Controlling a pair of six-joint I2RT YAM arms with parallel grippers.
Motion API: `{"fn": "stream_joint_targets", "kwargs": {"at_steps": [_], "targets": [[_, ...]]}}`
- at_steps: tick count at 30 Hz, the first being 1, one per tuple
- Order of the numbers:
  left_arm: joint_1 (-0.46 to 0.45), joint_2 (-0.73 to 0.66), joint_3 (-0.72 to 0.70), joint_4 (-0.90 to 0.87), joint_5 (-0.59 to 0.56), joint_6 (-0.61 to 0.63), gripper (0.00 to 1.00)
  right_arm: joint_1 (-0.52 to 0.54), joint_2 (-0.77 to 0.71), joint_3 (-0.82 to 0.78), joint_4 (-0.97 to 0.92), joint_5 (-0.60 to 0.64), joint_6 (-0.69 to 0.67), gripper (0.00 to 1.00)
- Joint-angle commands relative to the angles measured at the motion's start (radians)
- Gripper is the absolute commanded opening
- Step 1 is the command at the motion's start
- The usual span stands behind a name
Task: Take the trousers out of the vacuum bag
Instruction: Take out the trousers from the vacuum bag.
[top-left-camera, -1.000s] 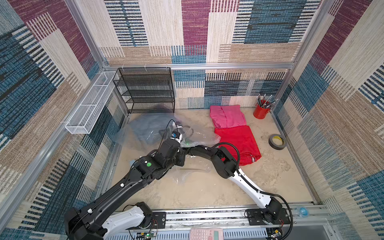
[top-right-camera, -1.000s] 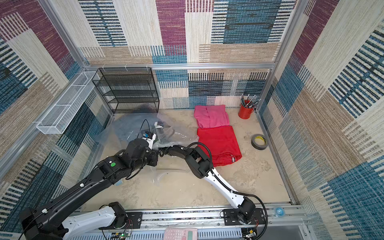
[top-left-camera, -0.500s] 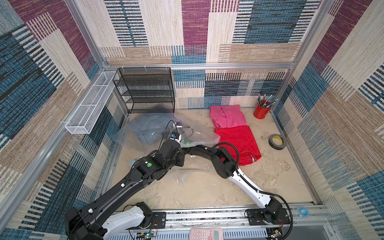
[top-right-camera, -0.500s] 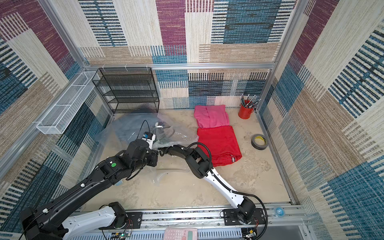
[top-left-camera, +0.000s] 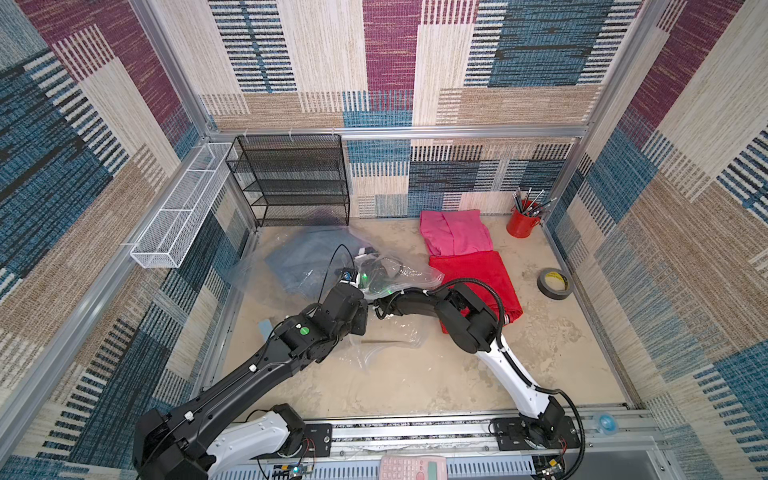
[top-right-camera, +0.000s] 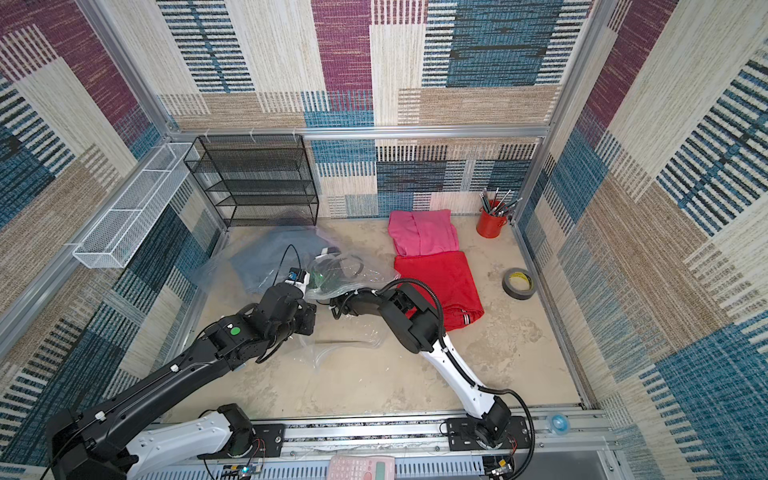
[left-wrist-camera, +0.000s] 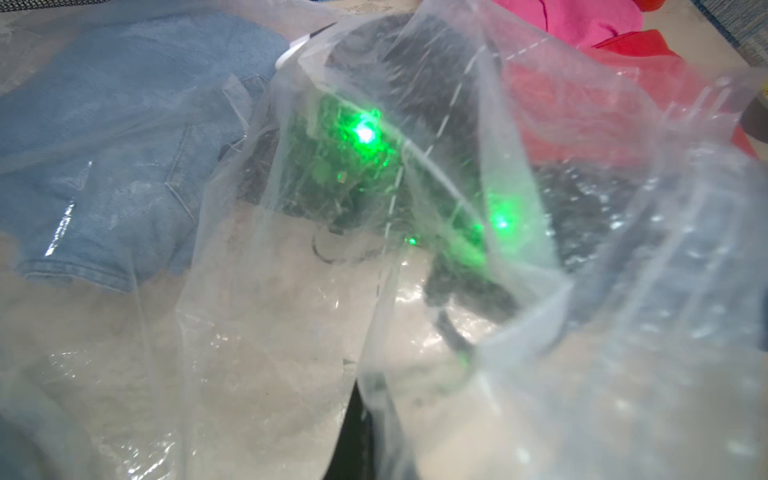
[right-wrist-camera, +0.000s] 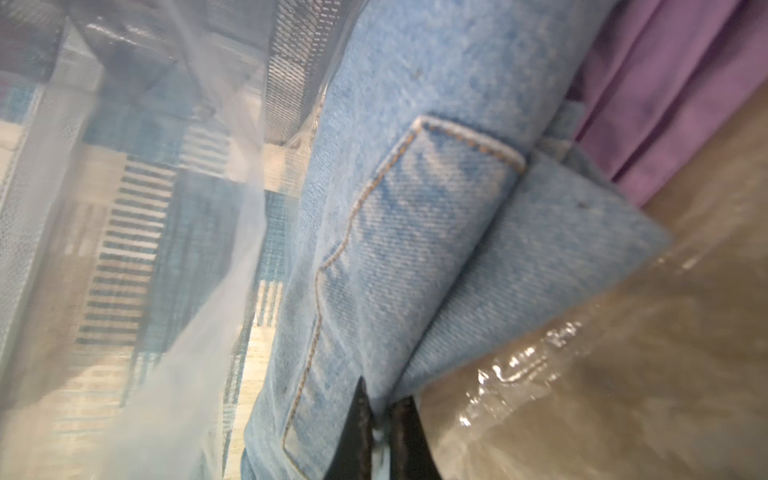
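Two garments are left in the vacuum bag (top-left-camera: 407, 272). The left gripper (top-left-camera: 357, 289) is shut, seemingly pinching the bag's mouth up. The right gripper (right-wrist-camera: 384, 399), apart a second ago, has clamped the denim trousers' (right-wrist-camera: 415, 228) edge inside, with the lilac trousers (right-wrist-camera: 665, 104) against them, so pulling can begin. Farther back, the red trousers (top-left-camera: 478, 274) and pink trousers (top-left-camera: 455, 237) lie on the desk (top-left-camera: 415, 386).

I see denim trousers (top-right-camera: 266, 266) under the plastic of the clear bag (top-right-camera: 365, 272); pink trousers (top-right-camera: 424, 232) and red trousers (top-right-camera: 440, 286) lie on the bench (top-right-camera: 415, 374) beside it.
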Motion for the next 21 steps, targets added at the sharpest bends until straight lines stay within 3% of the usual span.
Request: {"fn": "stream_joint_targets", "kwargs": {"at_steps": [1, 13, 21], "targets": [[0.004, 0.003, -0.01, 0.018, -0.04, -0.011, 0.0, 0.002, -0.076, -0.091, 0.14, -0.001, -0.007, 0.0], [0.023, 0.01, -0.021, 0.028, -0.049, -0.009, 0.0, 0.002, -0.268, -0.457, 0.274, -0.003, -0.018, 0.0], [0.04, 0.006, -0.057, 0.027, -0.052, -0.019, 0.0, 0.003, -0.379, -0.556, 0.279, -0.02, -0.072, 0.0]]}}
